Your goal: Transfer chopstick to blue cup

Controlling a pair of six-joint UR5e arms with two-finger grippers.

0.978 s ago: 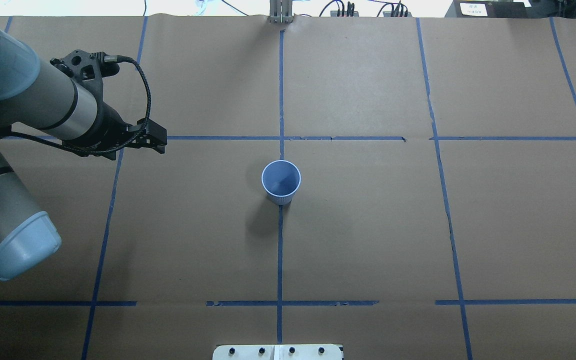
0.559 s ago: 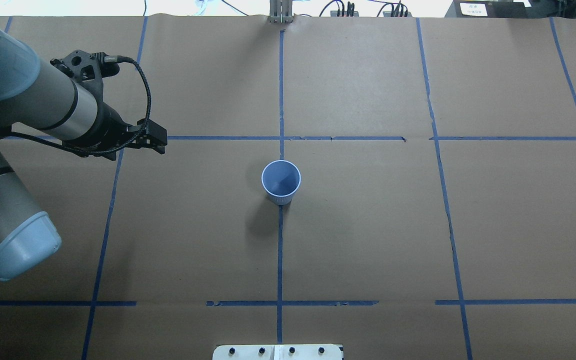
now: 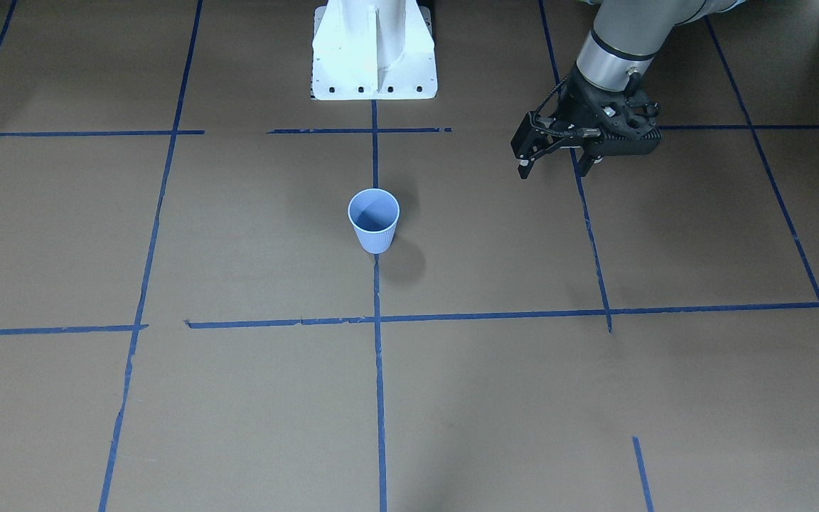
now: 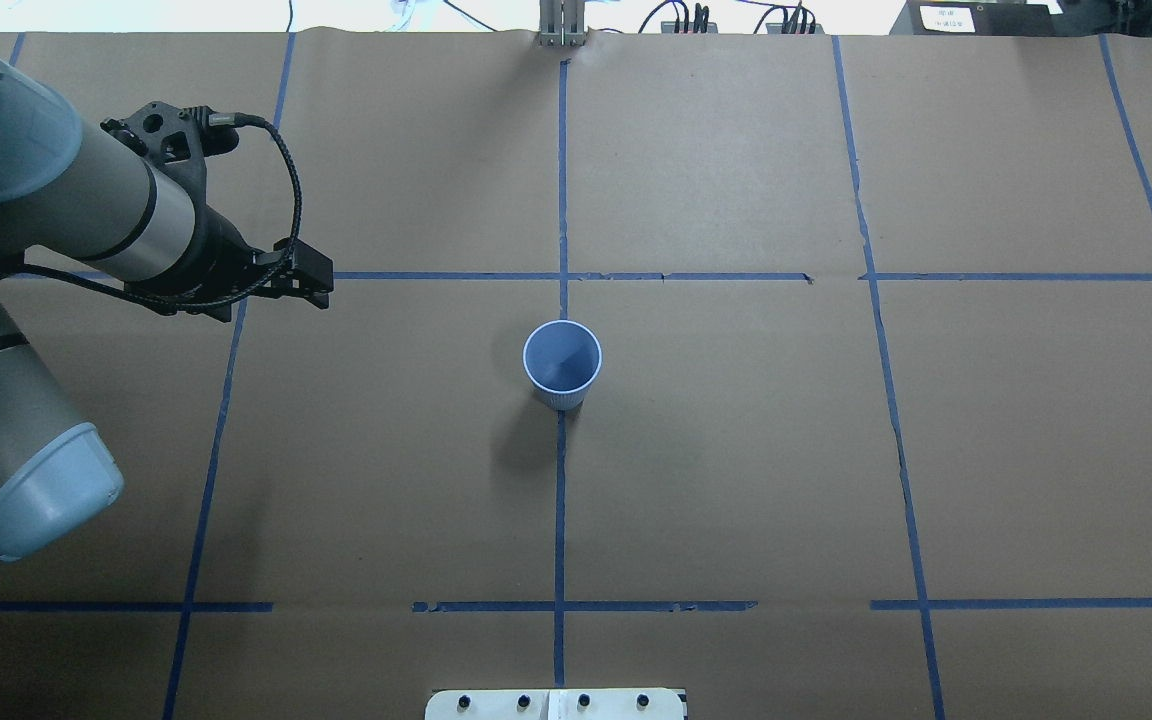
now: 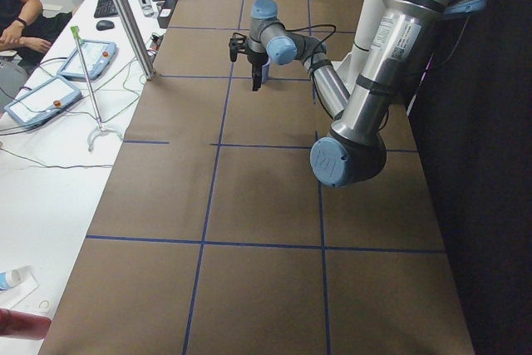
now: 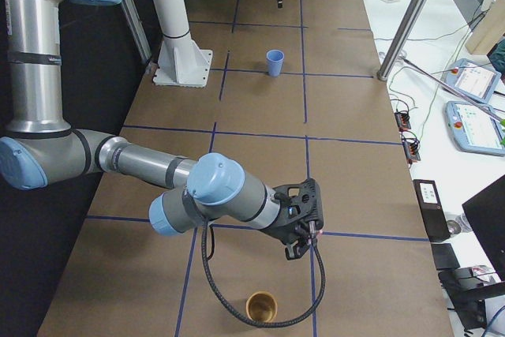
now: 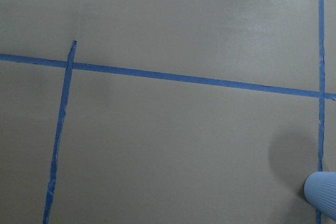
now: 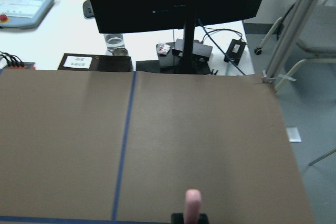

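**Chopstick in hand, cup not yet reached**

Nearest in the right-end view, the right gripper (image 6: pixel 309 225) is clamped on the chopstick (image 8: pixel 192 202), whose pink tip pokes out of its grip above the table (image 6: pixel 355 179). Farther along and well apart, the blue cup (image 4: pixel 562 362) stands upright and empty. Beyond it, the left gripper (image 3: pixel 559 163) hangs spread, holding nothing. The pickup looks done. What remains is the carry and the drop into the cup.

blue cup (image 4: pixel 562 362) upright mid-table, empty, pink chopstick (image 8: pixel 192 201) end-on in right gripper (image 8: pixel 189 218)
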